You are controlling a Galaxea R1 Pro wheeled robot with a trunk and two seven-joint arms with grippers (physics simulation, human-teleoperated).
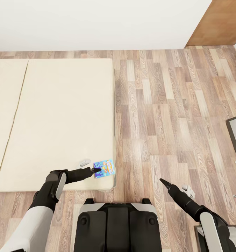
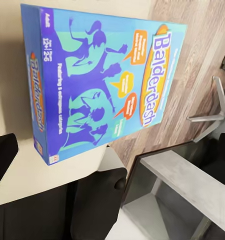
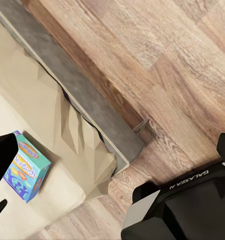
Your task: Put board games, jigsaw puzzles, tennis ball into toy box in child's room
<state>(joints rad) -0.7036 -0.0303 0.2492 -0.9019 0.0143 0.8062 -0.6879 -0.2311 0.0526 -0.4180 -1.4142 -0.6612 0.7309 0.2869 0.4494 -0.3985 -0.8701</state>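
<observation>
**Blue board game at the bed's near corner, left arm closest**

The blue board game (image 1: pixel 104 168) lay flat on the bed (image 1: pixel 58 119), at its near corner beside the floor. We placed the left gripper (image 1: pixel 95 171) at its near-left edge; whether it grasped, we could not tell. The right gripper (image 1: pixel 162 181) hung apart, empty, fingers spread.

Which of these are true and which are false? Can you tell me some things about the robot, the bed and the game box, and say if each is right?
1. The blue rectangular Balderdash board game box lies near the corner of the cream bed mattress. True.
2. The box is on the wood-plank floor. False: it is on the mattress.
3. The left gripper is right at the box. True.
4. The right gripper holds a ball. False: it hangs over the floor with nothing in its fingers.
</observation>
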